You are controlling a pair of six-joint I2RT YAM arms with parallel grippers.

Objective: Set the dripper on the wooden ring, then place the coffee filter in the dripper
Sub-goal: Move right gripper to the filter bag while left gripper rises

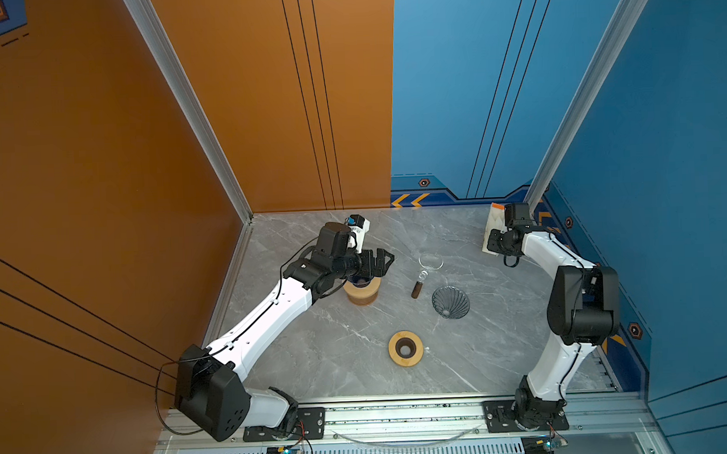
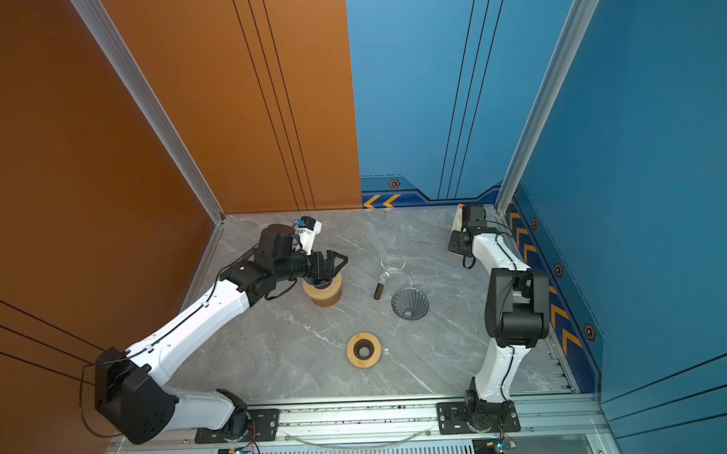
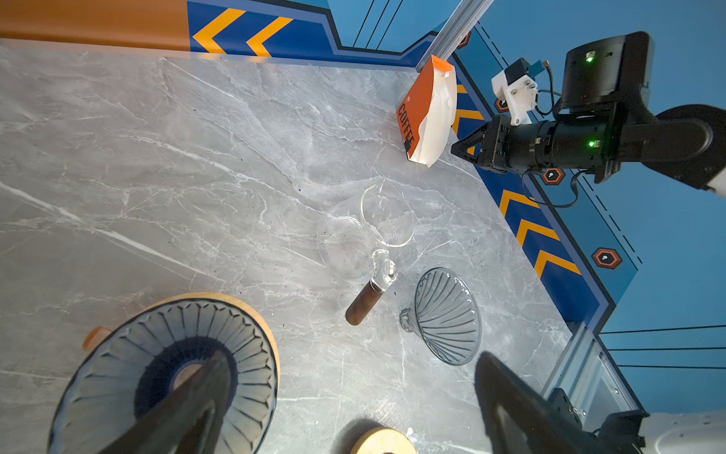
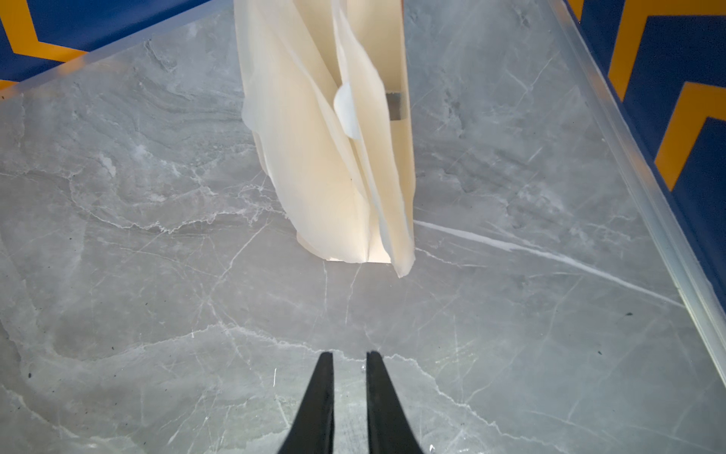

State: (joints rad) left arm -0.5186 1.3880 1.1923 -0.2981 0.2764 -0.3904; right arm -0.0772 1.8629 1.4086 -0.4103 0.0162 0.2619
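Seen from above, two white and black robot arms reach over a grey marble counter (image 1: 316,342) inside a booth with orange and blue walls. At the back right corner stands an orange and white pouch marked COFFEE (image 3: 430,114), with cream paper coffee filters (image 4: 334,157) fanned upright in it. The right pincer (image 4: 349,355) points at these filters from just beside them without touching. Its tips are nearly closed, with a narrow gap between them and nothing in it. Toward the back left, a blue ribbed dripper (image 3: 169,377) sits on a round wooden stand (image 1: 362,296). The left pincer (image 1: 381,260) hangs over it, spread wide and holding nothing. In the left wrist view one finger (image 3: 188,397) crosses the dripper's middle while the other is well off to the side. Between the arms, a clear glass carafe (image 1: 431,261) with a dark wooden handle (image 1: 417,290) sits on the counter. Just beside it a smoky glass dripper (image 1: 450,302) stands upright. Nearer the front lies a wooden ring (image 1: 405,348) with a dark hole in its centre. No filter is in either dripper.
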